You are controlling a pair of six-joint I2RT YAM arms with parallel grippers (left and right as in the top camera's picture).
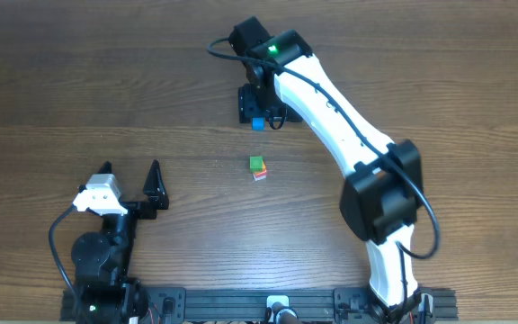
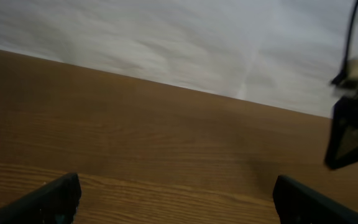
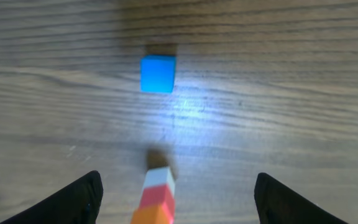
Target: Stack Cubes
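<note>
closest to the bases, the left gripper [image 1: 131,176] sits low at the left side of the table [image 1: 61,90], fingers spread wide with nothing between them. its own wrist view has bare wood running ahead to a white wall [image 2: 166,43], and a dark bit of the other arm at the edge.

a bit further out, around the middle of the table, there's the small stack [image 1: 258,170] with a green cube [image 1: 256,163] on top and a sliver of red under it. in the right wrist view the side of that stack shows pale, red and orange bands. can't tell exactly how many cubes are in it.

past that, the blue cube [image 3: 158,74] lies by itself flat on the wood, apart from the stack and not on it yet.

farthest out, the right gripper [image 1: 260,108] is reached across to hang by the blue cube. its fingers are spread wide and they're not touching the cube or anything else; the cube lies out ahead of the tips.
</note>
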